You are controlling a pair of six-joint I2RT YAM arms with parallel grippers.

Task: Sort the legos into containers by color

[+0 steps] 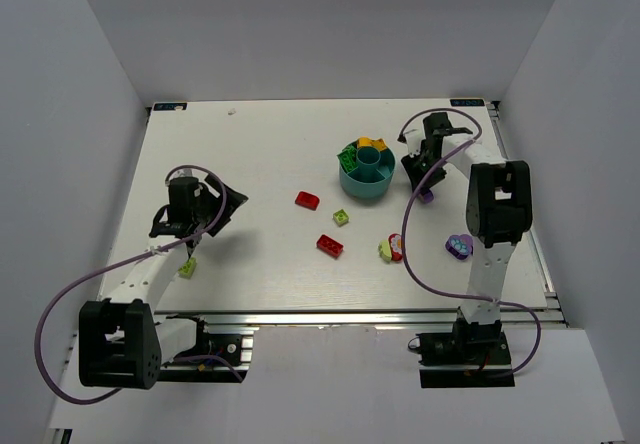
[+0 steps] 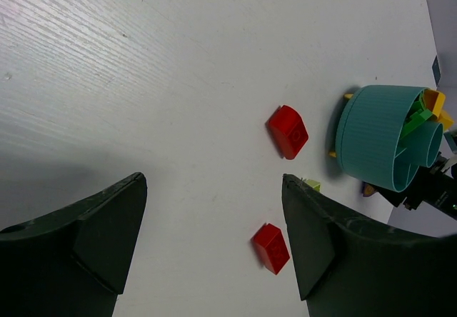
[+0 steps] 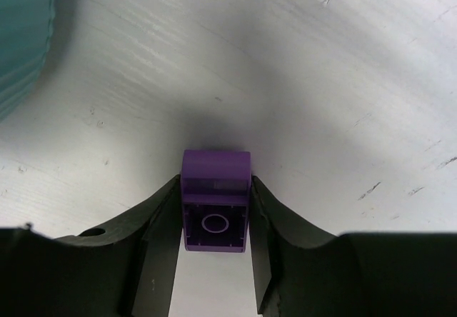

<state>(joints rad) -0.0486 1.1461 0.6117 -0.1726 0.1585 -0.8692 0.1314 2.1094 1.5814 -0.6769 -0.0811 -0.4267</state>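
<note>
Right fingers point(image 3: 161, 238), matte black, are closed tight against both flanks of a glossy purple brick point(image 3: 214, 203) (hollow underside and round inner tube face the wrist camera). The brick is held low over the bench point(image 1: 250, 154), just right of the teal bowl point(image 1: 367, 174); contact with the bench cannot be confirmed. The bowl is round and finely ribbed outside, its wedge compartments holding green, yellow and orange pieces. Left fingers point(image 2: 107, 231) stand wide apart, gripping nothing, above the white, grained surface. Two smooth, slope-sided red bricks point(image 1: 307, 200) lie loose between the arms, apart from the bowl.
</note>
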